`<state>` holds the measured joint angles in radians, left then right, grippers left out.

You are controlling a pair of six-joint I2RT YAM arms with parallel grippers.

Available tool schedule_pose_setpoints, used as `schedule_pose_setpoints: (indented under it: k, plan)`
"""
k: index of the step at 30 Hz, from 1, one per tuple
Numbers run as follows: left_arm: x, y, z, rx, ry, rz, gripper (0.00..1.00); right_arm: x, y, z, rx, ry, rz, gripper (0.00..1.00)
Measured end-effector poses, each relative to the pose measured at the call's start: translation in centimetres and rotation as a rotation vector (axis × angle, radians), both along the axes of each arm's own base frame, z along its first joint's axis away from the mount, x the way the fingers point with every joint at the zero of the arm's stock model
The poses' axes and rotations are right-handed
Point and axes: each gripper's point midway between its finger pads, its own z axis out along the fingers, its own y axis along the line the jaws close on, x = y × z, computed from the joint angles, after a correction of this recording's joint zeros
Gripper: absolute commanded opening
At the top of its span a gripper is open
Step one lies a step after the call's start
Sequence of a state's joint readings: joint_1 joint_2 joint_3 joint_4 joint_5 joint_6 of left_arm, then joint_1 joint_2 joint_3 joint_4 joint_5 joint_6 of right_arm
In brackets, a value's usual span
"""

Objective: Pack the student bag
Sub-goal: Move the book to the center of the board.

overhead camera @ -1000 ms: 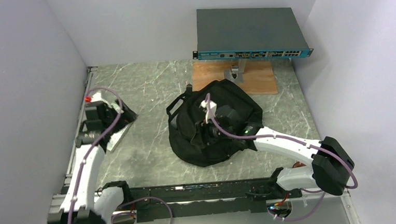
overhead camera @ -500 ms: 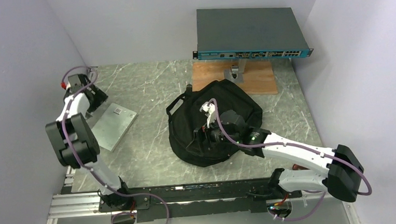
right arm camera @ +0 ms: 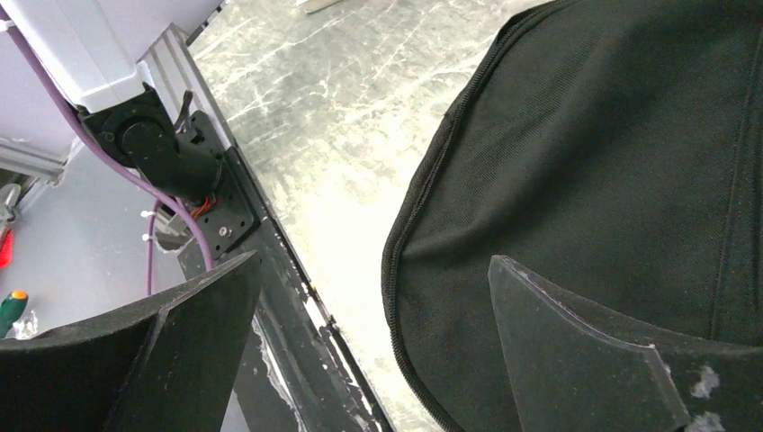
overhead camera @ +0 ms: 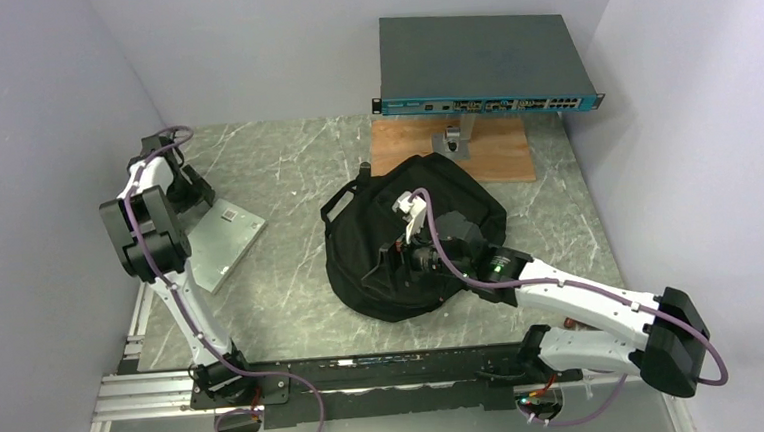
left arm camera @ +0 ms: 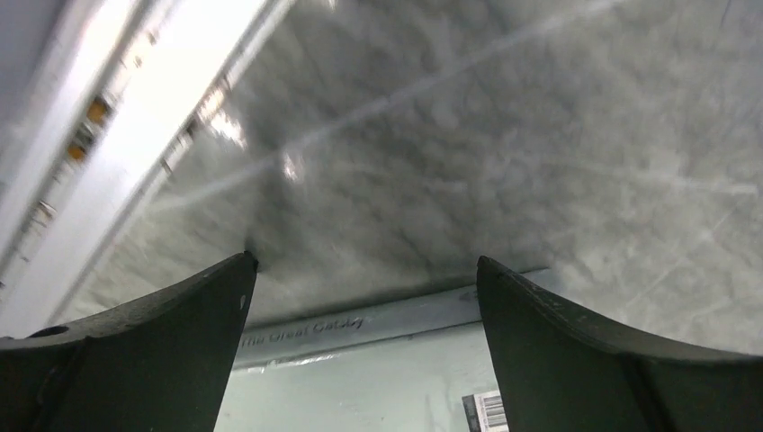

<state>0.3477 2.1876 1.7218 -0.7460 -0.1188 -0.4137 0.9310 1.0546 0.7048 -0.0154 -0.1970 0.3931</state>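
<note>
Right end effector (right arm camera: 374, 259) gapes over student bag (right arm camera: 612, 135); left end effector (left arm camera: 364, 259) gapes.

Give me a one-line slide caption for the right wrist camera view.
Right gripper, jaws wide open, above the edge of the black backpack lying on the marble table.
</note>
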Motion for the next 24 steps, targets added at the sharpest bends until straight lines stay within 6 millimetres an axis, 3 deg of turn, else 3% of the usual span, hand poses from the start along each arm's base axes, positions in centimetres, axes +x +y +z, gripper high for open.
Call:
schedule_pose_setpoints:
  k: [5,15,24]
  plan:
    - [-2.7,-3.2,0.0,-0.077,-0.008,0.046,0.96,0.0,0.6,-0.8,-0.005,0.02,0.015,1.0]
    - [-11.7,-10.7,0.1,-0.322,-0.023,0.165,0.96,0.9,2.0,-2.7,-0.051,0.06,0.018,0.99]
    - [-16.6,-17.6,0.5,-0.542,-0.097,0.085,0.95,1.1,8.5,-4.7,-0.086,0.141,0.06,0.7]
